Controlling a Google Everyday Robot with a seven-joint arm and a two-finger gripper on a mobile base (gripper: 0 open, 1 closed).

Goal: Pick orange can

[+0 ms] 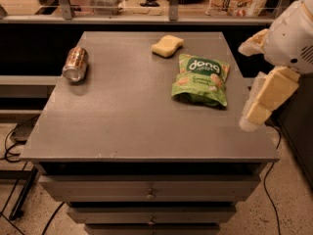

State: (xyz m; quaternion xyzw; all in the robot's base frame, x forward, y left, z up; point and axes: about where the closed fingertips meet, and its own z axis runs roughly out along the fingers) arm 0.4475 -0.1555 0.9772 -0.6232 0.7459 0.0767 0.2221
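Camera view, the only one. Gripper (257,112) hangs off the right edge of the table (127,119), about level with its middle, apart from everything on top. It is open, and nothing shows in its hold. Orange can (75,64) lies on its side near the left edge, toward the far left corner, one silver end facing the near side. Nothing touches it. Step in hand, as I judge it: the approach has begun. The can sits across the whole width of the top from the gripper. Next move calls for a reach over the table toward that far left corner, passing the green snack bag (201,80) that lies right of centre, and a grip across the can's round body, which may roll. Yellow sponge (167,46) rests near the far edge, well apart from the can. Surface is a flat grey top over drawers (149,194). Behind it is a dark shelf with packaged goods, and on the speckled floor at left are cables (12,143).
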